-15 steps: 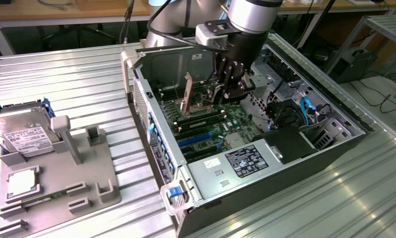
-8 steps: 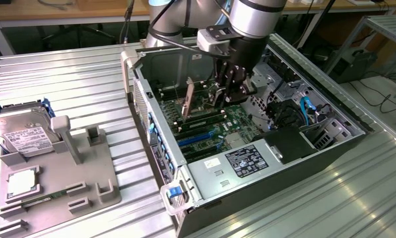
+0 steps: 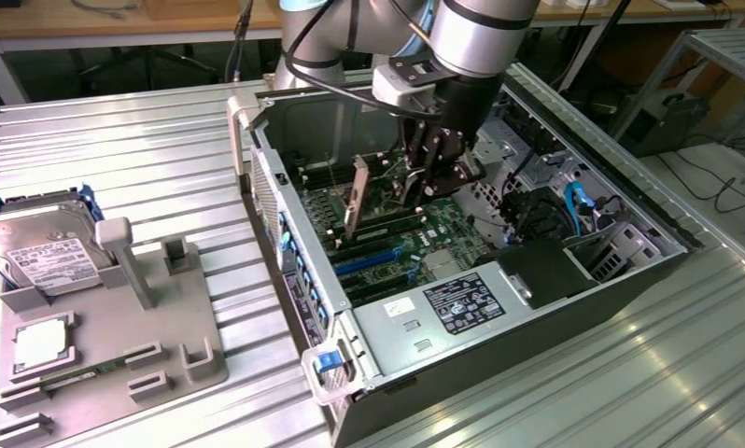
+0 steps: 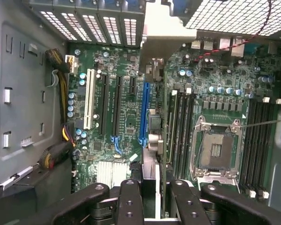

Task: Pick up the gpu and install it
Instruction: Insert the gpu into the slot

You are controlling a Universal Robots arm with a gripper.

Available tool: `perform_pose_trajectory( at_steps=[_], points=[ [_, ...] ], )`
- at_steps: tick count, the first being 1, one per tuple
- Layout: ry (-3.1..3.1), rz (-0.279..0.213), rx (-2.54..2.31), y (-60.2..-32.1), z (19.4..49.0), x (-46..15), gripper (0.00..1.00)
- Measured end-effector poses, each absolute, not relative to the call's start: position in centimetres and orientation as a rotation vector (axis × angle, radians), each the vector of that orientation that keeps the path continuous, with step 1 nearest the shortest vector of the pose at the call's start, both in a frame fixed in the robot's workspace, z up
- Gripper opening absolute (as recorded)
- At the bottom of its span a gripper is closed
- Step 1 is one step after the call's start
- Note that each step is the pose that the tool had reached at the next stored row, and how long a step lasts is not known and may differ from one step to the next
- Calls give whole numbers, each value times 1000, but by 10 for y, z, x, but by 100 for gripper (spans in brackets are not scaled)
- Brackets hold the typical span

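Wrist view: gpu held edge-on above the motherboard slots

Wrist view looks straight down the gpu [image 4: 155,117], seen on edge as a thin card running from the gripper [image 4: 150,194] toward its pale bracket [image 4: 161,33] at the rear of the case. The gripper is clenched on the card's upper edge, one finger on each face. The card sits just beside the blue slot [image 4: 143,110], between it and the neighbouring memory slots [image 4: 180,126]; whether its lower edge has entered any slot cannot be told from here.

In the exterior view the gpu [image 3: 360,191] hangs upright inside the open computer case [image 3: 472,317], low over the motherboard [image 3: 438,229], gripper [image 3: 432,173] above it.

Risks, as I judge them:
- the card looks offset from the blue slot, so pressing down could land its edge on bare board or nearby components
- a slight tilt in the grasp would seat one end first and jam the connector
- the bracket must drop cleanly past the rear slot openings [image 4: 91,23]; catching there would lever the card in the fingers
- loose cables [image 3: 578,210] and the case wall crowd the arm

Outside the case, a hard drive [image 3: 43,252] rests on the grey fixture [image 3: 148,336] on the table [image 3: 136,140], well apart
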State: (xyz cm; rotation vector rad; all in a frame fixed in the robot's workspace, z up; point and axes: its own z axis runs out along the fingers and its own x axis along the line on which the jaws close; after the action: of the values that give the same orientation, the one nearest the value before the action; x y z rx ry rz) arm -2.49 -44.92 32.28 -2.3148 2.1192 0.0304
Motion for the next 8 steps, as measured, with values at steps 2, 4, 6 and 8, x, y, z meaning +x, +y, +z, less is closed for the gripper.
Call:
perform_pose_trajectory(
  at_steps=[2,4,6,8],
  points=[
    [2116,31,-2317,-449,322,-25,28],
    [2117,31,-2316,-449,321,-28,28],
    [2117,31,-2316,-449,320,-29,28],
    [2145,-9,-2258,-449,317,-34,28]
  ],
)
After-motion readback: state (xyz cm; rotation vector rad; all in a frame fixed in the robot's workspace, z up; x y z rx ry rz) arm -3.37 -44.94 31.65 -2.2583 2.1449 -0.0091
